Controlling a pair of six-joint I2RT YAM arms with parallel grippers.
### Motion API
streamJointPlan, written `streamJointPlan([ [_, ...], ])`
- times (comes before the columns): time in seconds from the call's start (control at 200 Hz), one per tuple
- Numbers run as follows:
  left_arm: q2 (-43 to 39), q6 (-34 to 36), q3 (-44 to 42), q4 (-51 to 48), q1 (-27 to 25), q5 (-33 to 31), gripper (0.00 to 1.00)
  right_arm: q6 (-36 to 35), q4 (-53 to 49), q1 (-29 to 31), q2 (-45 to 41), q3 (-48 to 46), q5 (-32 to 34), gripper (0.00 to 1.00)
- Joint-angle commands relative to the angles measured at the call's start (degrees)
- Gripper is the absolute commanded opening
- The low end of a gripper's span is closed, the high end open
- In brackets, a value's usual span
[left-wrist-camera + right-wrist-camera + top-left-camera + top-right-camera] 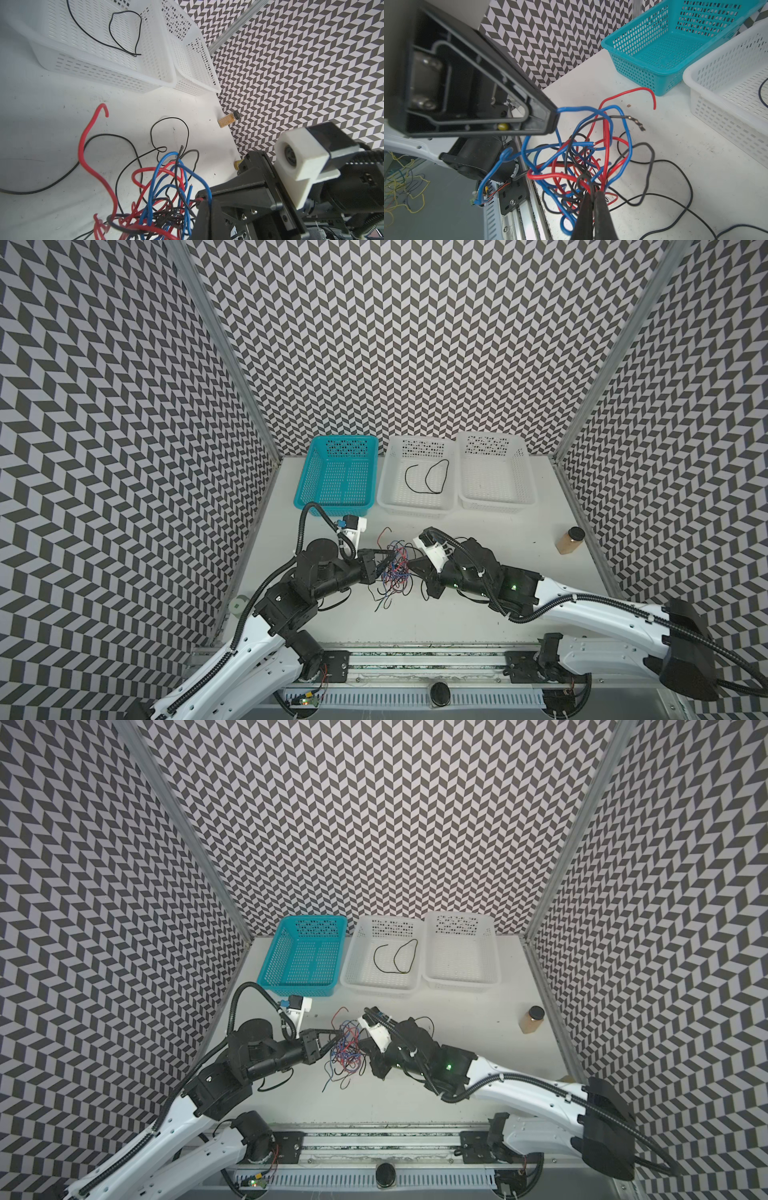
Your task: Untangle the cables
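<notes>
In both top views the tangle of thin red, blue and black cables (395, 570) is near the middle of the white table (457, 614), between the two arms. The black left gripper (386, 561) reaches into it from the left and the black right gripper (412, 568) from the right, and their tips are close to each other. Some loose ends hang in the air toward the front. At the back wall three perforated plastic baskets stand in a row: a teal basket (316, 472), a white middle basket (388, 472) and a white right basket (523, 472). One separate black cable (426, 481) lies curled inside the middle basket. A small brown jar with a black lid (570, 541) stands near the right edge, well apart from the cables.

In the left wrist view the tangle fills the near part, and the tip of the right gripper (204, 197) touches red and blue strands. A red end sticks up in the air, and a few black loops lie flat on the table.

In the right wrist view the right gripper's two fingers (602, 207) are pressed together, clamped on a few strands of the tangle, black and red among them. The left gripper (553, 120) is also closed tight, and a blue strand comes out of its tip. The tangle spans between both tips.
</notes>
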Motion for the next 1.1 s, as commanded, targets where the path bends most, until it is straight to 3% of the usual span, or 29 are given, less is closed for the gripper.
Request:
streamJointPlan([
  [0.0,-2.26,2.49,2.72,-3.41,-0.14,-2.57,0.00,2.69,0.07,-0.45,-3.31,-3.13,9.44,0.00],
  [0.285,-3.72,5.51,5.88,-8.99,0.12,-6.46,0.00,8.62,-5.10,-1.09,-8.94,-9.78,20.41,0.00],
  [0.366,-4.01,6.63,7.12,-10.59,0.19,-7.46,0.00,12.99,-9.87,-3.90,-10.59,-11.04,24.11,0.00],
  [0.511,-3.93,6.61,7.18,-10.51,0.32,-6.89,0.00,17.76,-16.32,-13.92,-13.54,-12.15,14.92,0.00],
  [0.636,-2.96,4.84,5.51,-7.58,0.30,-4.25,0.00,10.95,-10.88,-14.26,-17.91,-12.94,4.29,0.06],
  [0.741,-2.59,4.59,5.58,-6.69,0.30,-3.75,0.00,10.19,-12.58,-14.32,-19.84,-10.95,4.59,0.09],
  [0.786,-2.67,4.68,5.83,-6.51,0.30,-3.84,0.00,9.17,-12.47,-14.25,-20.06,-10.28,3.22,0.15],
  [0.926,-2.12,4.11,5.85,-4.79,0.30,-2.40,0.00,7.33,-6.26,-13.37,-18.33,-8.69,-9.52,0.48],
  [0.976,-1.59,3.65,5.53,-3.94,0.30,-1.54,0.00,6.38,-4.22,-11.68,-16.75,-7.63,-11.34,0.52],
  [1.092,-0.36,3.19,5.31,-2.72,0.21,-0.35,0.00,6.60,-3.09,-6.55,-11.53,-2.68,-8.28,0.55],
])
